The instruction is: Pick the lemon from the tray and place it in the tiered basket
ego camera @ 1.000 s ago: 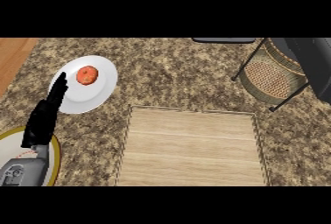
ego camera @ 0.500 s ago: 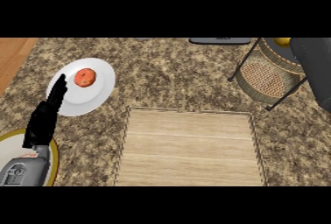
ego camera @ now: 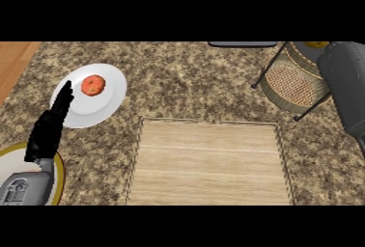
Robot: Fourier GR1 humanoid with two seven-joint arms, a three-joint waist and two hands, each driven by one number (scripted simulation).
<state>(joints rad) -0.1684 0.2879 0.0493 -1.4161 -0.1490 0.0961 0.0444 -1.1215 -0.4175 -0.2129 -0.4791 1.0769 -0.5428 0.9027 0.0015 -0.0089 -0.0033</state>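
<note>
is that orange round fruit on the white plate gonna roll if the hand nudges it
Probably. The orange fruit looks round, and the white plate shows only a shallow rim, so a sideways nudge could roll it. The left hand has straight fingers beside it; curling round it seems safer.

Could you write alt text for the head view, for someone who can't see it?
Robot's left hand rests open beside a white plate holding an orange-red fruit; a wooden tray lies mid-counter, a woven tiered basket upper right.
</note>
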